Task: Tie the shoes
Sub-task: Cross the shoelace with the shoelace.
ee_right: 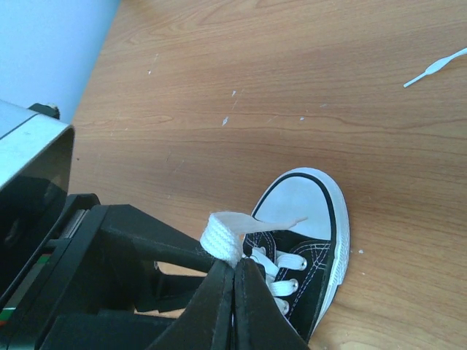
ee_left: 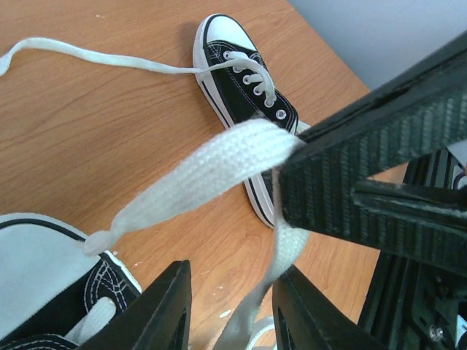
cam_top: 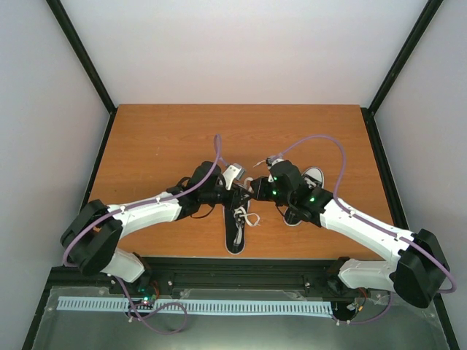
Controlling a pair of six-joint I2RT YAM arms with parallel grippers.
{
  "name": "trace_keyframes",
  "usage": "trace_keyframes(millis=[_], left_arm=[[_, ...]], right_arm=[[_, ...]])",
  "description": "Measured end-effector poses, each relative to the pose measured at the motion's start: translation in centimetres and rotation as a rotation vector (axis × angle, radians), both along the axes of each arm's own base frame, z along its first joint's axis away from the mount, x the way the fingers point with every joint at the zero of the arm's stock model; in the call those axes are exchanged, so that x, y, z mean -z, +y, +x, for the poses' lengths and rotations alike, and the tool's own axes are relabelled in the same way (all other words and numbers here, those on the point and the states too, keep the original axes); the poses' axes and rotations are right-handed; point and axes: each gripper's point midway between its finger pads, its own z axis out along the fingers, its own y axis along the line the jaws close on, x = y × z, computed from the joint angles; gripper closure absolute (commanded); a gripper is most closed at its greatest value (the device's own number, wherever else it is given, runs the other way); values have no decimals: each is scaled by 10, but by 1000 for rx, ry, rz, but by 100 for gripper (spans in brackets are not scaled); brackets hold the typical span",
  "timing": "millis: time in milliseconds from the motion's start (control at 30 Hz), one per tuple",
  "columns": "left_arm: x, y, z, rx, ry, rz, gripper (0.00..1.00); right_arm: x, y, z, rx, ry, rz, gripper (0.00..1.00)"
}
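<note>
The lace [ee_right: 222, 237] is pinched in the right gripper [ee_right: 233, 273]; the left gripper [ee_left: 232, 302] is held narrowly apart around it; if swung, it could be missed.

We see a brown wooden tabletop [cam_top: 160, 138] enclosed by plain white walls [cam_top: 241, 51], with black corner posts [cam_top: 84, 55] and soft, even light over all surfaces.

We note two arms. Left arm [cam_top: 149, 210], right arm [cam_top: 365, 226]: white shells on long links, black rounded joints, bulky black shoulder housings. Purple cable [cam_top: 217, 149] runs along each arm. Green lights [cam_top: 274, 191] on right wrist. Grey block [cam_top: 232, 175] at left wrist. Jaws matte black, faces finely ribbed.
</note>
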Motion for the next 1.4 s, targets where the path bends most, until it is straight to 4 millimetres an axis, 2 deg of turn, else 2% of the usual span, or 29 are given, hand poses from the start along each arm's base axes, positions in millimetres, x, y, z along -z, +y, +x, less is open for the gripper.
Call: trace_keyframes(millis=[100, 267, 367, 400, 433, 533, 567, 633, 767, 867, 967, 1233, 1400], left_arm=[[1, -1, 0, 0, 4, -1, 79], [-1, -1, 1, -6, 2, -9, 97], [-1, 0, 3, -21, 5, -7, 99], [0, 0, 5, -31, 4, -5, 99], [0, 2, 6, -43, 4, 0, 99], [1, 10, 12, -100, 12, 24, 99], [0, 15, 14, -126, 17, 29, 99], [-4, 25, 19, -176, 27, 34, 99], [-7, 47, 26, -270, 75, 29, 99], [7, 65, 27, -330, 140, 51, 99], [21, 76, 22, -361, 193, 80, 99], [21, 80, 17, -368, 212, 87, 99], [21, 80, 17, -368, 214, 89, 99]], right_arm=[[1, 0, 0, 2, 3, -1, 97], [1, 0, 0, 3, 4, -1, 97], [2, 0, 0, 2, 7, -5, 97], [4, 0, 0, 1, 10, -8, 94], [5, 0, 0, -1, 12, -14, 86], [11, 1, 2, -7, 23, -44, 48], [12, 2, 3, -11, 22, -58, 40], [13, 2, 6, -8, 25, -75, 33], [16, 1, 8, -23, 14, -116, 32], [27, -2, 5, -43, 23, -136, 33], [46, -3, -6, -104, 51, -155, 42], [96, 23, -25, -286, 144, -238, 54], [110, 40, -24, -345, 154, -278, 59]])
